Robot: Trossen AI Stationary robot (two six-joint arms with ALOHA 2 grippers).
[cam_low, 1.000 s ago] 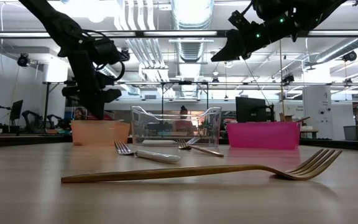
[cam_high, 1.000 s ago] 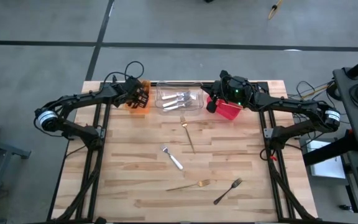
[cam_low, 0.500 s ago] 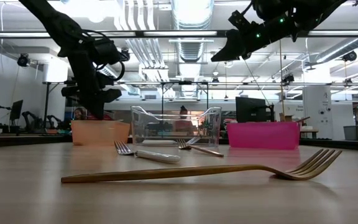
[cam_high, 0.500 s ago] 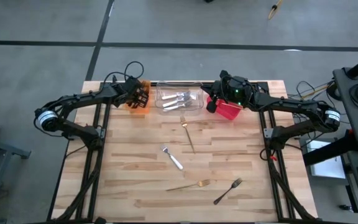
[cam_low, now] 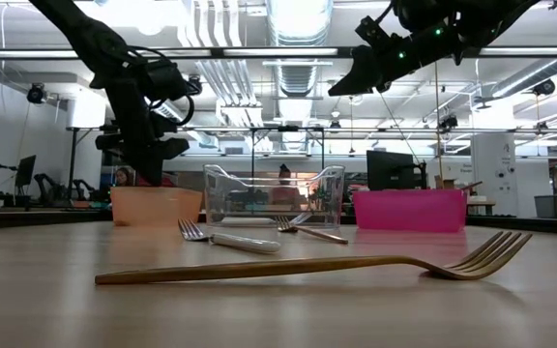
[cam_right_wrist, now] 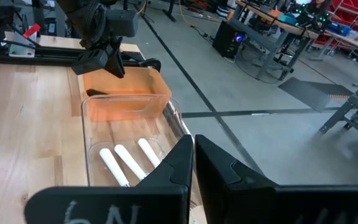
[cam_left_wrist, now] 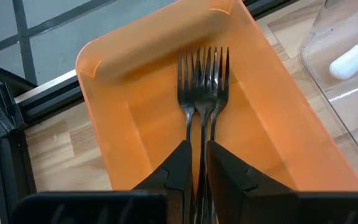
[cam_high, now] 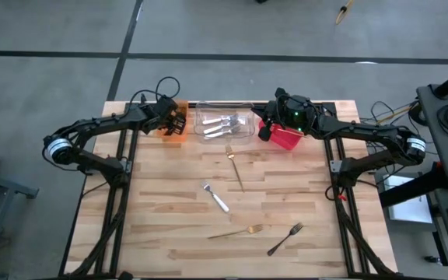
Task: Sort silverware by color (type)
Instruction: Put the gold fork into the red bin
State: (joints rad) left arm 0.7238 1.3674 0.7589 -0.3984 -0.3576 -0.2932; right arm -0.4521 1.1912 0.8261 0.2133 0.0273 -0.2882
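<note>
Left end effector [cam_left_wrist: 196, 163] over orange bin [cam_left_wrist: 135, 81] at far left of worktop [cam_high: 169, 225], fingers close together astride a black fork [cam_left_wrist: 199, 93] handle; pinching or just letting go, cannot tell. Best spread fully, lift straight up, avoid dragging the forks out. Right end effector [cam_right_wrist: 193, 155] pressed together, empty, above red bin [cam_high: 286, 138] at far right. Left to sort on worktop: two gold forks [cam_high: 236, 167], silver fork [cam_high: 215, 197], one black fork near right [cam_high: 285, 239]. Silver ones already in clear bin [cam_high: 224, 124].

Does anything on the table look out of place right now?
Four utensils lie loose on the wooden table, outside the bins: two gold forks, a white-handled silver fork and a black fork. Nothing looks spilled or damaged.
</note>
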